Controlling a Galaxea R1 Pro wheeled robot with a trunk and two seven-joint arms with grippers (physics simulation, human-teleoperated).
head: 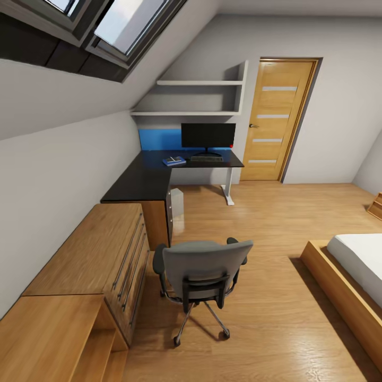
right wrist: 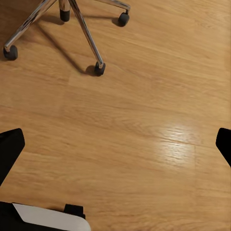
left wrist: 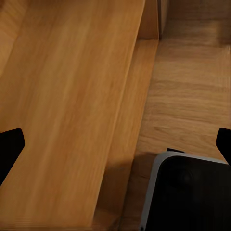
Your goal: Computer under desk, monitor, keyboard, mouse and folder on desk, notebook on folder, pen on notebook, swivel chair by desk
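Head view, left to right: wooden chest (head: pixel 87 254) along the sloped wall, then the black L-shaped bench (head: pixel 146 178) in the corner. On it: blue folder (head: pixel 174 161) with a small item on top, too small to identify; keyboard (head: pixel 207 158) just in front of monitor (head: pixel 208 136). Grey computer (head: pixel 177 203) stands on the floor beside the drawer unit, under the bench edge. Swivel chair (head: pixel 204 270) stands apart from the bench, back toward camera. Open floor (head: pixel 265 223) runs right to the bed (head: pixel 350 270).

Left tool (left wrist: pixel 115 144): fingers wide apart, empty, over chest top. Right tool (right wrist: pixel 115 147): fingers wide apart, empty, above floor near chair casters.
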